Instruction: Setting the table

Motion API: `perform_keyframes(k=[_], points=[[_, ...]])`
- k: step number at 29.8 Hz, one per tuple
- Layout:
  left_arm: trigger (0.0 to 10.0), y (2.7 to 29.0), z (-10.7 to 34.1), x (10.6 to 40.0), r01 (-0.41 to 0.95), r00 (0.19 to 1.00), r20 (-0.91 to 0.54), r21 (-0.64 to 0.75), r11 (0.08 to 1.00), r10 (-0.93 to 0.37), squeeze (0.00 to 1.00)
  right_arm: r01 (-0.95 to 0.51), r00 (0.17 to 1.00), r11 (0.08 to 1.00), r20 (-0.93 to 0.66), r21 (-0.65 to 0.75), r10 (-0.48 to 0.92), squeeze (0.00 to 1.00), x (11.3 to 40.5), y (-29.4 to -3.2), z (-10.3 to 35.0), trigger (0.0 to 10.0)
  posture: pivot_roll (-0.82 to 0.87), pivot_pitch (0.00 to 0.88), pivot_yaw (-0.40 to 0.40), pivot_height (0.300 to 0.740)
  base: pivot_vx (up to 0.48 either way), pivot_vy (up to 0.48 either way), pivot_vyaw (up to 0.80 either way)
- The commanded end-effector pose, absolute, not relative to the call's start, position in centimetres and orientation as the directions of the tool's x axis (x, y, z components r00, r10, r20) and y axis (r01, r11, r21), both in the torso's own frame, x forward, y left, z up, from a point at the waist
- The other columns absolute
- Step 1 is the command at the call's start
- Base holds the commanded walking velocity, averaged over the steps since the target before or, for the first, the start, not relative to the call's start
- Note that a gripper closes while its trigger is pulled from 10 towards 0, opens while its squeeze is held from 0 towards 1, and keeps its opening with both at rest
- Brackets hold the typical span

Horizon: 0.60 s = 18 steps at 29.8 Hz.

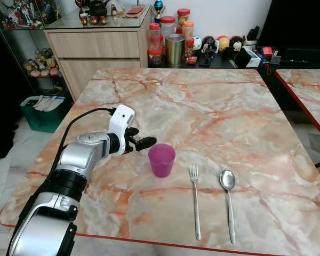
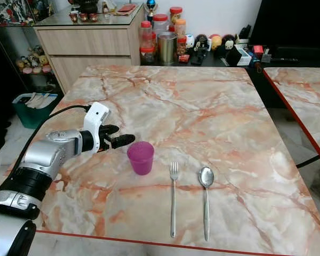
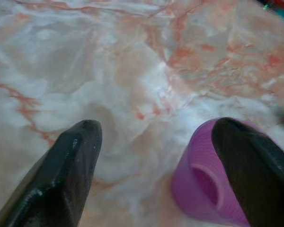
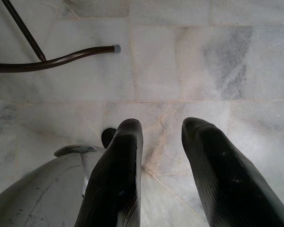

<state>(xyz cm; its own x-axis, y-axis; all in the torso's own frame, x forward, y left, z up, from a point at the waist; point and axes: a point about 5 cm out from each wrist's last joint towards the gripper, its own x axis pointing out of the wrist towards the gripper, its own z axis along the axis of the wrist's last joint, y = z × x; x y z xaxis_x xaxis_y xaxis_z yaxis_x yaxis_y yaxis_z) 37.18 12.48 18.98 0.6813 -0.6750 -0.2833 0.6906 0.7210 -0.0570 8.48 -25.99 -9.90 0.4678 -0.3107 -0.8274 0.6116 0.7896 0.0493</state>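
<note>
- On the marble table, near the front edge, a purple cup stands upright, with a fork and then a spoon lying to its right, handles toward the robot. Fork and spoon sit side by side, a small gap between them, and the cup is just apart from the fork.
- Left gripper reaches in from the left and hovers right beside the cup, fingers spread. In the left wrist view one black finger is over bare marble and the other overlaps the cup's rim, so not squeezing anything as far as I can see.
- Right gripper hangs down over the tiled floor, its two fingers parted with nothing between them. A thin dark chair leg shows nearby.
- Past the table's far edge there's a wooden cabinet and a row of red-lidded jars plus small figurines.
- Green bin sits on the floor left of the table.
</note>
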Motion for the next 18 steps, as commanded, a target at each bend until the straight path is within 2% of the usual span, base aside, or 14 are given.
perform_keyframes(k=[1, 3, 4, 5, 6, 8, 10, 17, 18], points=[[10.0, 12.4, 19.7, 37.4, 0.688, 0.672, -0.248, -0.139, 0.712, -0.697, 1.0, 0.623, 0.459, 0.781, -0.83, 0.048, -0.316, 0.0, 8.2, -26.0, -10.0, 10.0, 0.05, 0.083, 0.025, 0.74, 0.0, 0.0, 0.0], [10.0, 12.2, 20.3, 37.4, 0.682, 0.663, -0.198, -0.239, 0.691, -0.722, 1.0, 0.623, 0.459, 0.78, -0.83, 0.048, -0.316, 0.0, 8.2, -26.0, -10.0, 10.0, 0.05, 0.082, 0.026, 0.74, 0.0, 0.0, 0.0], [10.0, 12.2, 20.5, 37.5, 0.676, 0.661, -0.181, -0.279, 0.682, -0.728, 0.88, 0.623, 0.459, 0.78, -0.83, 0.048, -0.316, 0.0, 8.2, -26.0, -10.0, 10.0, 0.05, 0.082, 0.026, 0.74, 0.0, 0.0, 0.0], [10.0, 12.2, 20.6, 37.5, 0.665, 0.664, -0.169, -0.309, 0.679, -0.728, 0.0, 0.624, 0.459, 0.78, -0.83, 0.048, -0.316, 0.0, 8.2, -26.0, -10.0, 10.0, 0.05, 0.082, 0.027, 0.74, 0.0, 0.0, 0.0], [10.0, 12.2, 20.6, 37.5, 0.665, 0.664, -0.169, -0.309, 0.679, -0.728, 0.0, 0.624, 0.459, 0.78, -0.83, 0.048, -0.316, 0.0, 8.2, -26.0, -10.0, 10.0, 0.05, 0.082, 0.027, 0.74, 0.0, 0.0, 0.0], [10.0, 12.2, 21.1, 37.8, 0.629, 0.681, -0.131, -0.401, 0.667, -0.721, 0.0, 0.624, 0.459, 0.78, -0.831, 0.049, -0.315, 0.0, 8.2, -26.0, -10.0, 10.0, 0.05, 0.083, 0.028, 0.74, 0.0, 0.0, 0.0], [10.0, 12.1, 21.1, 37.8, 0.623, 0.683, -0.126, -0.414, 0.664, -0.72, 0.0, 0.624, 0.459, 0.78, -0.831, 0.049, -0.315, 0.0, 8.1, -26.0, -10.0, 10.0, 0.05, 0.084, 0.027, 0.74, 0.0, 0.0, 0.0], [10.0, 12.1, 21.0, 37.7, 0.62, 0.692, -0.156, -0.372, 0.691, -0.705, 0.0, 0.624, 0.459, 0.78, -0.831, 0.048, -0.315, 0.0, 8.1, -26.0, -10.0, 10.0, 0.05, 0.083, 0.026, 0.74, 0.0, 0.0, 0.0], [10.0, 12.3, 20.3, 37.4, 0.634, 0.682, -0.206, -0.311, 0.708, -0.701, 0.0, 0.623, 0.459, 0.781, -0.831, 0.047, -0.315, 0.0, 8.1, -26.0, -10.0, 10.0, 0.05, 0.083, 0.025, 0.74, 0.0, 0.0, 0.0]])
